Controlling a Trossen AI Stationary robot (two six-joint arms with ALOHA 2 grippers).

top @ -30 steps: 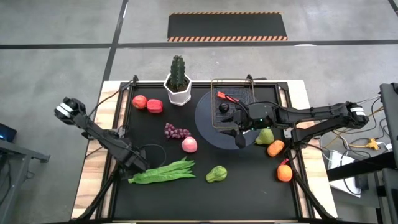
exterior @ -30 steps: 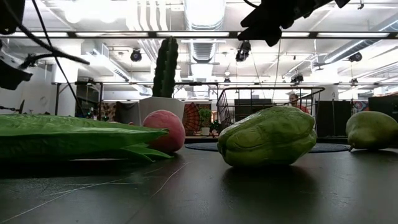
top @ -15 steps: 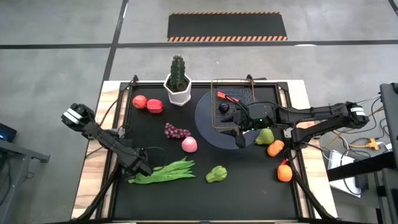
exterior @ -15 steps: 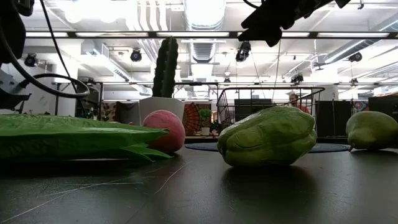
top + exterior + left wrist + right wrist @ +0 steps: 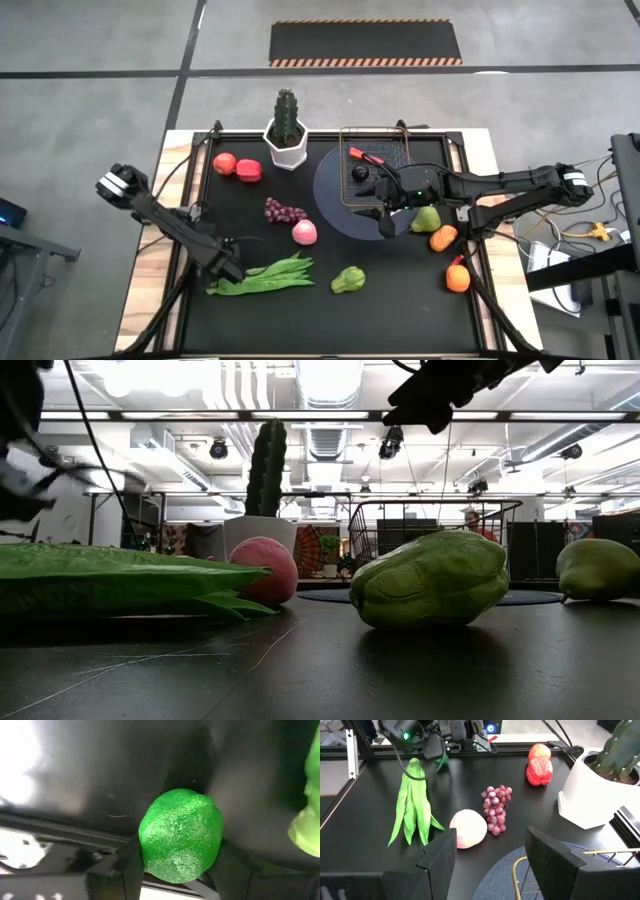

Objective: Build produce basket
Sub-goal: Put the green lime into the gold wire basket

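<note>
The left pincer (image 5: 175, 870) is narrowing around the lime (image 5: 180, 834) just beside the beans (image 5: 262, 276), well apart from the basket (image 5: 376, 160) (grasp under way, I judge). The right pincer (image 5: 487, 855) is hanging half-open, empty, over the basket.

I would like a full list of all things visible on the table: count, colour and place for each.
basket: 1, wire, back right, on plate
plate: 1, grey-blue, under basket
carrot: 1, orange-red, in basket
cactus pot: 1, white, back centre
apple and bell pepper: 1 each, red, back left
grapes: 1 bunch, purple, centre
peach: 1, pink, beside grapes
beans: 1 bunch, green, front left
gourd: 1, green, front centre
pear: 1, green, right
oranges: 2, right edge
lime: 1, green, in left gripper
left gripper: closed on lime, at beans' end
right gripper: open, empty, above plate
</note>
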